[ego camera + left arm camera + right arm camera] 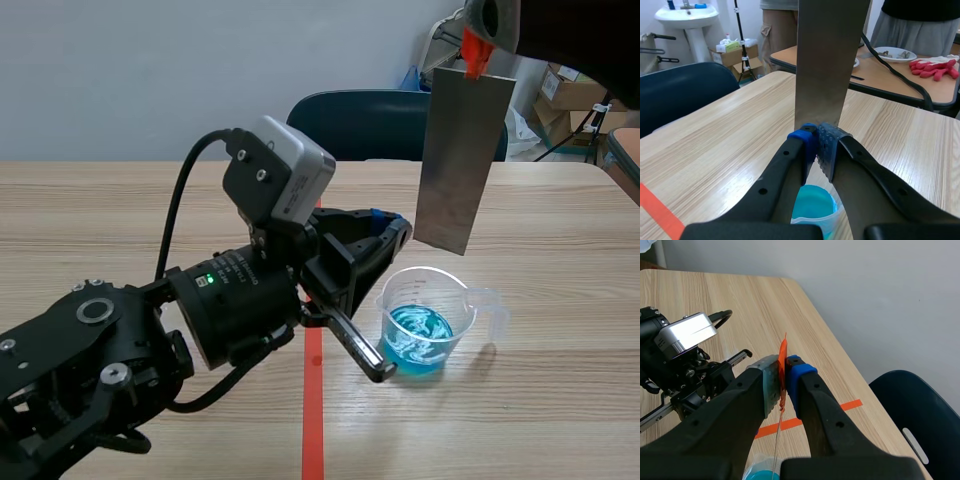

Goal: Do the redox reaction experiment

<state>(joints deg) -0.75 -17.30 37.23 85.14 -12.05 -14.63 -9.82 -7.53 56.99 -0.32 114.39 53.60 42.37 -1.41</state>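
Right end effector (782,371): clenched. The grey and blue pads pinch an orange tab (783,352) at the top edge of the metal plate (462,160). The arm comes in high at the scene's top right. The plate hangs from the grip, close to upright with its lower end tilted a little. Seen from the right wrist it is edge-on, a thin line running down from the pads.

Below the plate: a clear beaker (425,320) holding blue liquid (418,335) stands on the tabletop (150,210). The plate's lower edge is above the rim and not in the liquid.

Left end effector (819,145): fingers drawn together with only a narrow slit between the pads and nothing gripped. Its tips sit at the plate's lower edge, over the near side of the beaker. Cannot tell whether they touch the plate. The arm enters low from the left, with its silver-topped wrist camera (290,175) raised.

Tabletop: pale wood grain. An orange tape line (313,420) runs just left of the beaker.

Beyond: a dark blue chair (360,120) at the far edge and cardboard boxes (570,90) at the far right.
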